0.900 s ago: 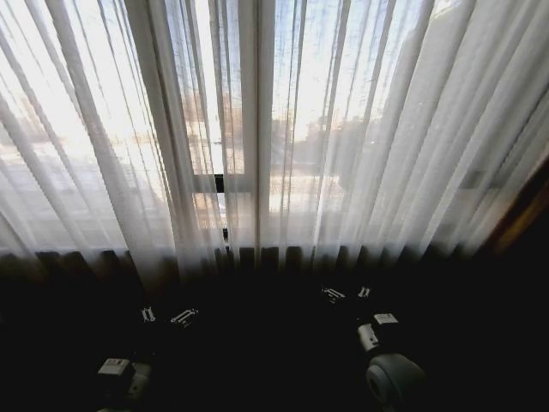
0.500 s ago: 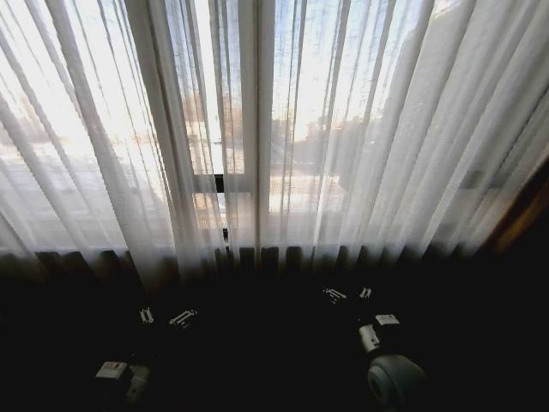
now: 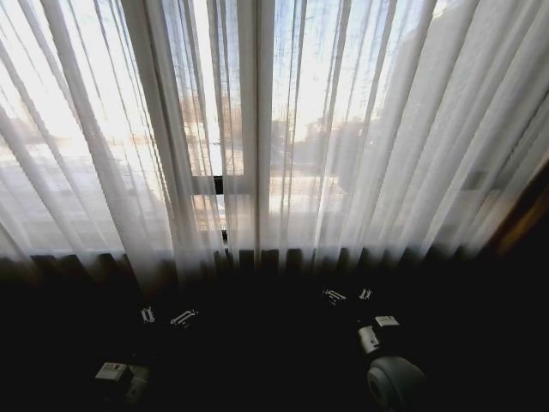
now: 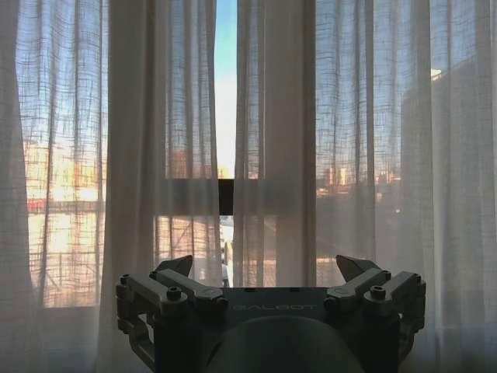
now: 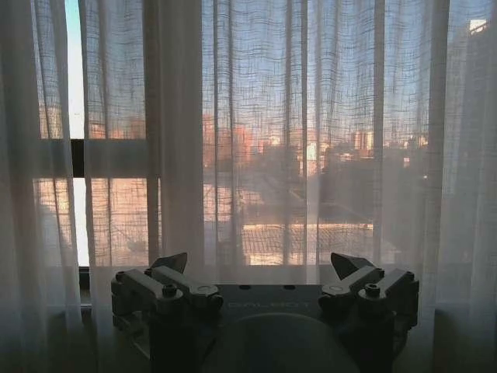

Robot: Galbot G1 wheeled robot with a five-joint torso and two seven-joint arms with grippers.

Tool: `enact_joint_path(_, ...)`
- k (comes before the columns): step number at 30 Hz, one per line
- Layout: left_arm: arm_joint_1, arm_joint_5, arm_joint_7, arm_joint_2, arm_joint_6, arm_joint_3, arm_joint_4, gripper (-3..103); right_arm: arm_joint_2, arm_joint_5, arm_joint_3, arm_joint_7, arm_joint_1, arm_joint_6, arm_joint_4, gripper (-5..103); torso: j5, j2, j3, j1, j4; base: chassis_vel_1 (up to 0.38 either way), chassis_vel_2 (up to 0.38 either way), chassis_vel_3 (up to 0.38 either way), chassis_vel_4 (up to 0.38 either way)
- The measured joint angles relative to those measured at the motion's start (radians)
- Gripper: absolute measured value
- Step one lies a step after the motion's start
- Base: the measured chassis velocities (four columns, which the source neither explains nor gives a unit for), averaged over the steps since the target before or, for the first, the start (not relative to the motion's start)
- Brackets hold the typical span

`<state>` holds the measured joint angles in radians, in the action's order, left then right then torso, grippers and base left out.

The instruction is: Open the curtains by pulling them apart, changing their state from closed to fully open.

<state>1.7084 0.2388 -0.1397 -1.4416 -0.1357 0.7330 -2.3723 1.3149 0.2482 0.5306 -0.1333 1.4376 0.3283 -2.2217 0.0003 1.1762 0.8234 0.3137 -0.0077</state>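
Curtains of thin white cloth with long straight folds are hung across the window, with a narrow gap left in the middle. A dark window bar is seen through it. The left gripper and right gripper are held low before the cloth, fingers spread wide, nothing gripped.
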Motion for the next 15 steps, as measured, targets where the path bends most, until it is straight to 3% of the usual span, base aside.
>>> enact_joint_path(15, -0.001, -0.001, -0.005, -0.001, 0.007, 0.001, 0.006, 100, 0.004, -0.001, -0.008, 0.002, -0.002, -0.002, 0.007, 100, 0.0000, 0.000, 0.000, 0.001, 0.0000, -0.190, 0.280, 0.180, -0.288)
